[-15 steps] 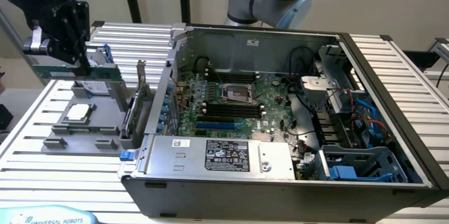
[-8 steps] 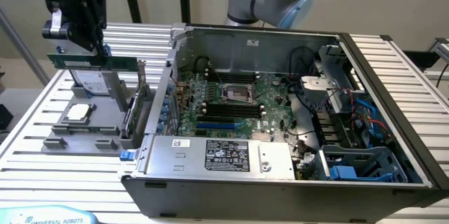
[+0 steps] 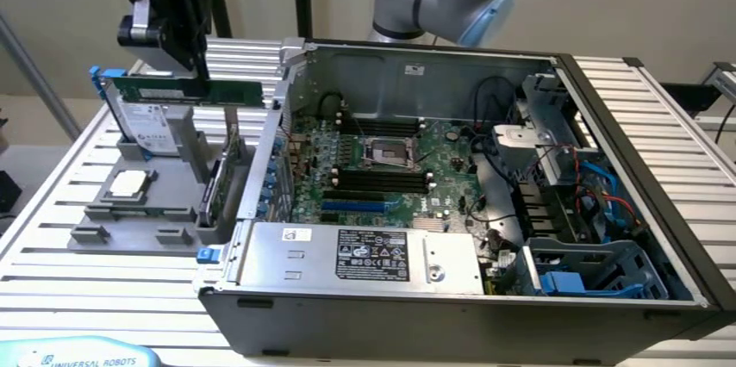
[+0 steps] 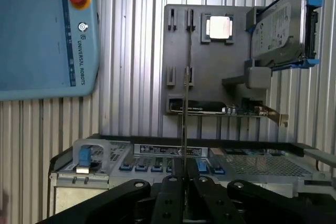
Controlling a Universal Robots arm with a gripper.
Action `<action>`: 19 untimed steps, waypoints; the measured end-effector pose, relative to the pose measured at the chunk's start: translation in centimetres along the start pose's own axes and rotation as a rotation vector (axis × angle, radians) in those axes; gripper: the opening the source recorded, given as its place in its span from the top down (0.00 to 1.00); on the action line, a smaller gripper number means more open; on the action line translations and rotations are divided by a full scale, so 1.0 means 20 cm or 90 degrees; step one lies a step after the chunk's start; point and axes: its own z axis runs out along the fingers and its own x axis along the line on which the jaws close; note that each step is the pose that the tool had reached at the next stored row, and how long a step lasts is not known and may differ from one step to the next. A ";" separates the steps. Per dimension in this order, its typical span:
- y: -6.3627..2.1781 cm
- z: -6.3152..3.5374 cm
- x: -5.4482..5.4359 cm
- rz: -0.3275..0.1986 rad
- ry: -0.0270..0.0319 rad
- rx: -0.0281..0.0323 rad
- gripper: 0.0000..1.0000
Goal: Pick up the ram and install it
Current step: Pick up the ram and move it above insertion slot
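The ram (image 3: 144,91) is a long, thin green stick held level in the air above the grey holder plate (image 3: 92,233), at the exterior view's left, outside the computer case. My gripper (image 3: 198,83) comes down from above and is shut on the ram's top edge near the middle. In the wrist view the ram (image 4: 185,103) shows edge-on as a thin line running out from between my gripper's (image 4: 185,174) shut fingers (image 4: 169,198). The black memory slots (image 3: 368,179) lie on the motherboard (image 3: 443,156) inside the open case, off to the exterior view's right of the ram.
On the holder plate stand a hard drive (image 3: 150,130) with blue rails, a processor chip (image 3: 129,182) and an upright card (image 3: 213,195). The case's side wall (image 3: 271,143) rises between plate and motherboard. A power supply (image 3: 357,255) fills the case's front. A teach pendant (image 4: 44,35) lies nearby.
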 end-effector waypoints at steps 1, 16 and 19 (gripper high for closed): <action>-0.023 -0.005 0.00 0.000 -0.0002 0.0000 0.86; -0.363 -0.014 -0.02 0.000 -0.0075 -0.0013 0.86; -0.433 -0.002 -0.04 0.000 -0.0075 -0.0025 0.86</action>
